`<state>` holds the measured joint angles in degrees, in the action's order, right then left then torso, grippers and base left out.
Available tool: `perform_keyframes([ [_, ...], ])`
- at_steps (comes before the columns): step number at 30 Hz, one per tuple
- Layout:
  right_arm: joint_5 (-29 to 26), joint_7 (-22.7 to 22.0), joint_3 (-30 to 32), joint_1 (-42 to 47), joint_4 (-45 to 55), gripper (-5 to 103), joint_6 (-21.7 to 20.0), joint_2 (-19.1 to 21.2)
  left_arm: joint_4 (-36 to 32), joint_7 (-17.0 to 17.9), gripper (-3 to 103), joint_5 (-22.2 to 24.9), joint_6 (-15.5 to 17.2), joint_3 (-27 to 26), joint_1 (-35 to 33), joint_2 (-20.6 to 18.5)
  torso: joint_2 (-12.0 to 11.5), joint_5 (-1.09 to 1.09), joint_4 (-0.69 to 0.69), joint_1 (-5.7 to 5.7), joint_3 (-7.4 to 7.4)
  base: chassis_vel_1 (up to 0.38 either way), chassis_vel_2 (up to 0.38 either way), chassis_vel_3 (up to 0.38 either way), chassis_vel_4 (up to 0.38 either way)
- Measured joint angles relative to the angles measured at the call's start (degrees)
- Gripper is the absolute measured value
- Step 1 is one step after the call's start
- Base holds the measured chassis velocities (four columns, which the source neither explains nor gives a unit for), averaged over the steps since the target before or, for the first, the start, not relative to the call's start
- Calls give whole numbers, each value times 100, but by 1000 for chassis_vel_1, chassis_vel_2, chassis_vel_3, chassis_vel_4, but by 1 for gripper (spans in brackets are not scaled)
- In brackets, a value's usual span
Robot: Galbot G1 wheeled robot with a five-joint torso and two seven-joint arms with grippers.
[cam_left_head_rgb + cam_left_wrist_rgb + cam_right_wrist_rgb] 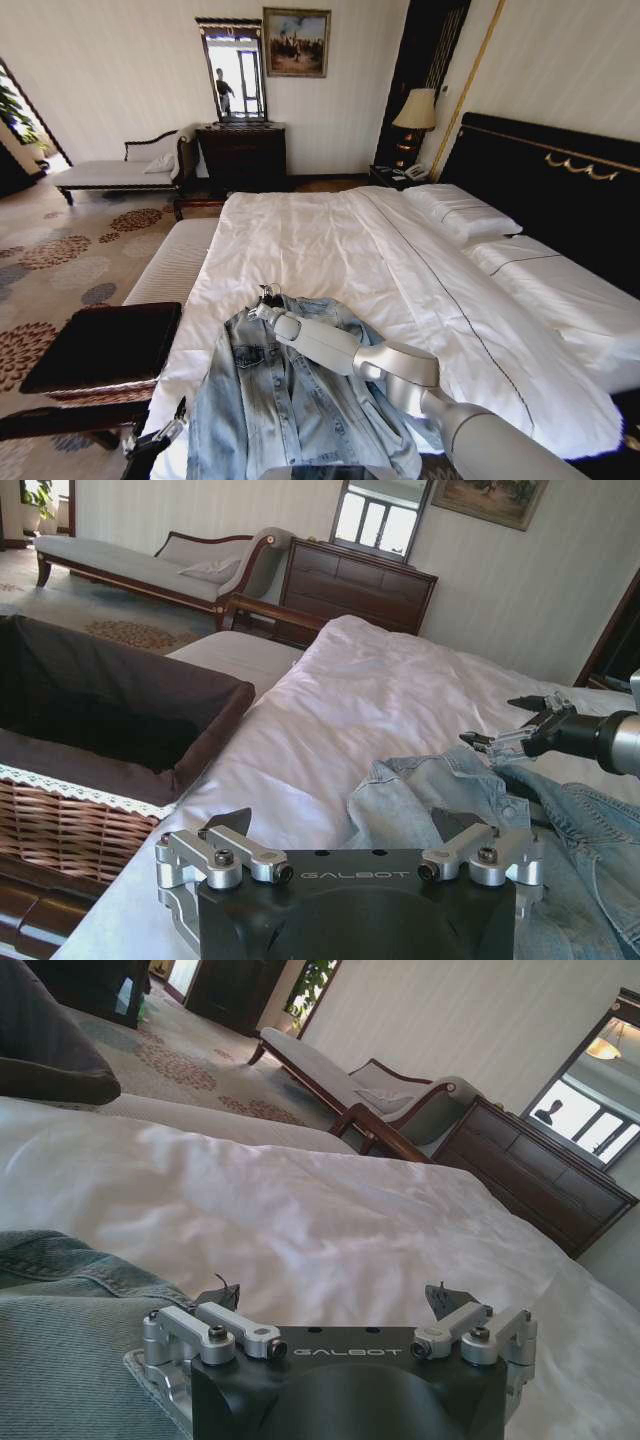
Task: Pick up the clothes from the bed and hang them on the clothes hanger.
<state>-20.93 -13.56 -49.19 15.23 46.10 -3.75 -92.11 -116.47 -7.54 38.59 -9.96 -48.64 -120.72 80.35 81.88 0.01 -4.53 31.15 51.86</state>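
Left of the jacket, the left tool [160, 440] hangs low off the near corner of the wide white-sheeted bed [330, 250], its fingers [228, 825] spread apart and released, gripping nothing. Just beyond it, off that same bed edge, sits a brown wicker basket with a dark cloth lining [90, 780], and farther along the bed's left side runs a pale padded bench [175, 262].

On the near end of the bed the light-blue faded denim jacket [290, 400] lies spread flat on the white sheet, collar toward the far side of the bed, sleeves and front panels rumpled. At the collar a bit of thin black coat hanger [268, 296] shows, lying on the denim.

Across the jacket reaches the right arm, coming in from the bed's near right corner, and the right tool [264, 303] sits at the collar end of the jacket, right by the hanger. Seen from the left wrist, this tool [510, 730] hovers just over the collar folds with its fingertips parted and nothing caught between them.

Right of the jacket the sheet is bare up to the white pillows [462, 212] against the tall black headboard with gold trim [560, 190].
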Motion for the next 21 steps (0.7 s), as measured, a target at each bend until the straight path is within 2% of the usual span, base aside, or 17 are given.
perform_keyframes([
  [4,-127,-183,76,20,209,100,-223,0,-1,0,100,5,9,0,24,-21,0,-1,2,0,0,-53,28,48,-38],
  [5,-151,-230,88,20,282,100,-294,19,2,0,100,8,12,-1,34,-31,0,0,7,0,0,-63,108,67,-80],
  [8,-129,-266,89,20,299,100,-330,113,35,0,100,8,13,3,50,-40,1,-1,7,0,-1,-72,128,94,-95],
  [12,-66,-390,112,54,313,100,-501,252,43,1,100,25,16,7,62,-44,-4,-3,0,9,5,-22,26,41,-35],
  [16,90,-452,41,20,443,100,-1092,481,98,3,100,40,17,2,89,-72,3,0,4,-7,-2,0,0,0,0],
  [21,127,-376,25,-7,306,100,-1220,425,114,4,100,35,25,28,124,-63,1,-2,2,-1,0,0,0,0,0],
])
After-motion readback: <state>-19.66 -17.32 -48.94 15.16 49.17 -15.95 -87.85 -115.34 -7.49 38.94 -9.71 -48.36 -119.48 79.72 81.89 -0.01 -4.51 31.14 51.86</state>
